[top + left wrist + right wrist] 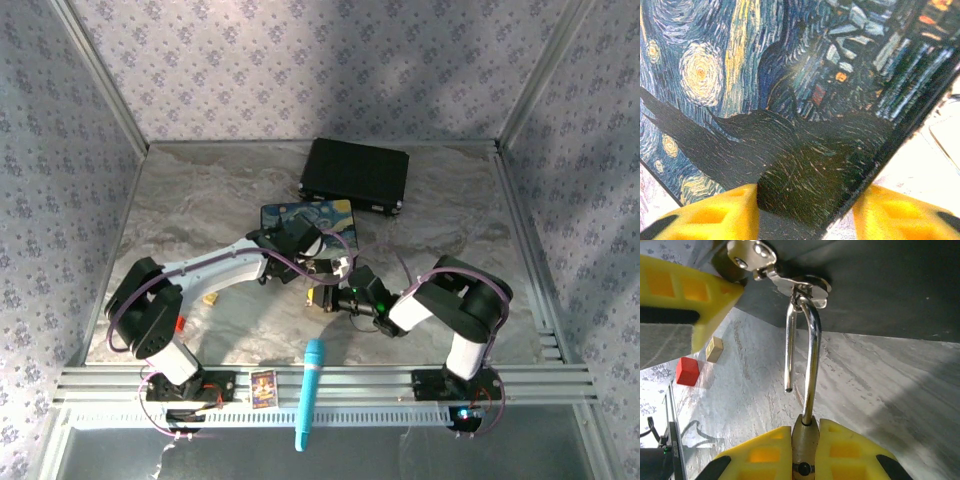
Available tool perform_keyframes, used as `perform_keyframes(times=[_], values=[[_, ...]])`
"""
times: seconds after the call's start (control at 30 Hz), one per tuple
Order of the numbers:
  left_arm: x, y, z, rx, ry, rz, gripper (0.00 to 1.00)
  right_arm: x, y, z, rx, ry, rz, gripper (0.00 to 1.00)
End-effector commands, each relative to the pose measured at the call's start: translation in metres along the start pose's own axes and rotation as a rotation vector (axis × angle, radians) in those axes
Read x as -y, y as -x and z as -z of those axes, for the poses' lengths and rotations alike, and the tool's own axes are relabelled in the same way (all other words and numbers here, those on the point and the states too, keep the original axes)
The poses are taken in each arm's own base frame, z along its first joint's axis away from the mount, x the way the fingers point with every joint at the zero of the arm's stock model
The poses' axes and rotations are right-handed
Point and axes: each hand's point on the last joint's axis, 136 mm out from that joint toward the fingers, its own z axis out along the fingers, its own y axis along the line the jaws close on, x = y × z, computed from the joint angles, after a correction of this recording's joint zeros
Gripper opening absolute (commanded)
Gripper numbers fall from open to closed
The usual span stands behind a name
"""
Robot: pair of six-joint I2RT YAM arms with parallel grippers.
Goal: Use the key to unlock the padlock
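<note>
Since the right jaws are clamped on the brass body of the padlock [811, 375], the lock sticks straight out from them. Its long axis runs away from the wrist up to the metal ring [807, 287] on the side of the painted box [305, 215], where the shackle is hooked through. One shackle leg sits in the body and the other hangs free beside it, so to me it looks popped open. Can't make out the key anywhere, too small or hidden. Right arm is obviously the nearer one. The left jaws are at the box's near edge, pads [715, 215] standing apart with the box between them; can't tell if they're actually squeezing it. The table [450, 230] is a smooth marble-look top, and the tan block [714, 349] and red block [687, 371] sit well apart off to the side, so I'd say there's room to unhook.
</note>
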Motion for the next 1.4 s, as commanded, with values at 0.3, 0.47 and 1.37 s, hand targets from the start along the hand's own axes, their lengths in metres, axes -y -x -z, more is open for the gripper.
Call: perform_keyframes(times=[0.3,0.47,1.37], values=[[0.061,-0.036,-0.023,-0.137,-0.148,0.012,0.33,0.001,0.012,-0.008,0.162,0.008,-0.230,0.00],[0.067,-0.042,-0.024,-0.140,-0.153,-0.002,0.27,-0.007,0.025,-0.010,0.228,0.045,-0.278,0.00],[0.076,-0.054,-0.031,-0.143,-0.111,-0.090,0.18,-0.007,0.082,0.018,0.401,0.088,-0.349,0.00]])
